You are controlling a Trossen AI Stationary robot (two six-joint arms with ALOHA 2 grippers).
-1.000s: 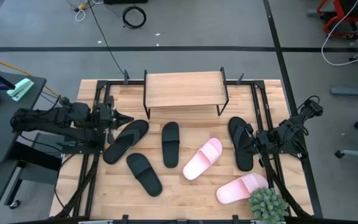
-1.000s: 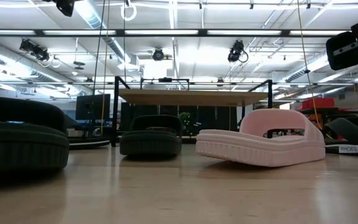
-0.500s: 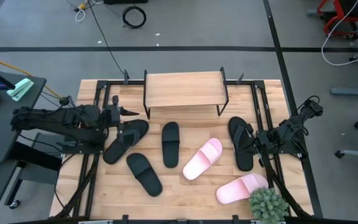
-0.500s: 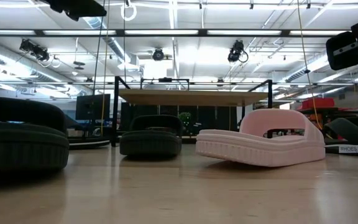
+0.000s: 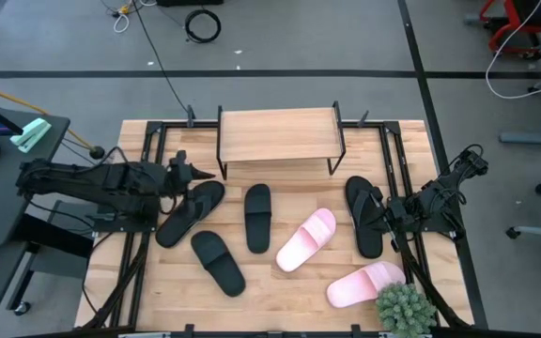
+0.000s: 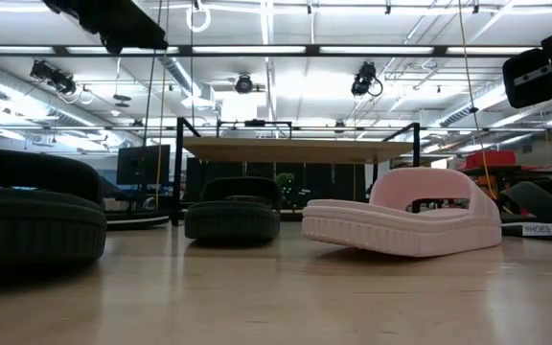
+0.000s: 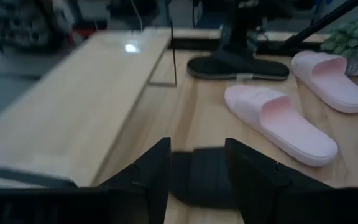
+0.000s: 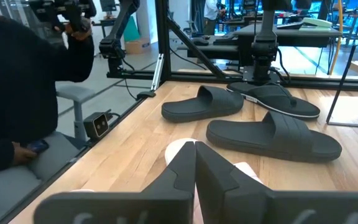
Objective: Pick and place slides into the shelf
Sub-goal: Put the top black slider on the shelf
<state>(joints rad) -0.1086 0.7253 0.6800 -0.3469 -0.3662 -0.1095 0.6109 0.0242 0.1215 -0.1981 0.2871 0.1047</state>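
Several black slides (image 5: 257,218) and two pink slides (image 5: 306,239) lie flat on the wooden table. The shelf (image 5: 278,136) stands at the far middle with nothing on its board. My left gripper (image 5: 198,171) (image 7: 197,165) hangs open above the far end of the leftmost black slide (image 5: 191,211) (image 7: 199,177), just left of the shelf, and touches nothing. My right gripper (image 5: 389,221) (image 8: 195,163) rests shut at the right side, beside another black slide (image 5: 364,216).
A small green plant (image 5: 405,308) stands at the near right corner beside a pink slide (image 5: 366,284). Black frame rails (image 5: 148,160) run along both table sides. Bare wood lies in front of the shelf (image 5: 280,183).
My left gripper has moved toward the table's right edge and a little down, coming over the far end of the leftmost black slide, and its fingers have opened. The slides and my right arm have stayed where they were.
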